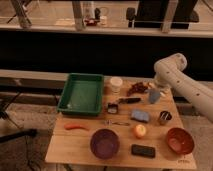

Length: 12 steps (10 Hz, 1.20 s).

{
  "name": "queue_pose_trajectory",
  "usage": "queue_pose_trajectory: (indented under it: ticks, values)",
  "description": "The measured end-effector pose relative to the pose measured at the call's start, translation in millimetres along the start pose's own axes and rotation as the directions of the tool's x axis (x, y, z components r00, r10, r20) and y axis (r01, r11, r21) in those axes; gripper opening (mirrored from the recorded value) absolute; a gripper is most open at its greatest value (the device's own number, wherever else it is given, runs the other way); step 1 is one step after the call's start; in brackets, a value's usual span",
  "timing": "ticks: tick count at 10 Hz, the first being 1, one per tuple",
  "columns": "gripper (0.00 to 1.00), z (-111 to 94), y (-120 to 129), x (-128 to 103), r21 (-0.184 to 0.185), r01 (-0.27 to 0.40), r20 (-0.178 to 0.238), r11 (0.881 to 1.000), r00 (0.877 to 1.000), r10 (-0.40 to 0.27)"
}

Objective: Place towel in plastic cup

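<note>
Awaiting grasp: towel (140, 116), taken as the blue-grey pad, is seen flat on the bench (72, 146), apart from the cup (116, 83) | cup is stood beside the tray (81, 93) | tool (155, 95) is held over the bench's far side, grip cannot be told | pick, carry, drop are left.

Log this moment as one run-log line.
pincer: above right rear of table, right of plastic cup | plastic cup: upright beside green tray | bluish cloth, likely towel: lying mid-table, apart from cup
</note>
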Motion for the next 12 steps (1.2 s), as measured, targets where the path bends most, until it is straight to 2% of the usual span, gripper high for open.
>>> queue_pose_trajectory:
  ticks: [4, 5, 7, 9, 12]
  values:
    - [0.0, 26.3, 13.9, -5.6, -0.074, 0.031, -0.02, 0.997, 0.999, -0.032]
    - [0.0, 30.3, 13.5, -9.4, -0.08, 0.041, -0.022, 0.996, 0.999, -0.043]
    - [0.0, 36.8, 10.2, -20.0, -0.085, 0.063, -0.027, 0.994, 0.997, -0.066]
    - [0.0, 41.1, 5.7, -14.9, -0.083, 0.062, -0.049, 0.995, 0.997, -0.066]
    - [0.0, 34.5, -11.9, -2.9, -0.04, 0.026, -0.071, 0.999, 0.997, -0.029]
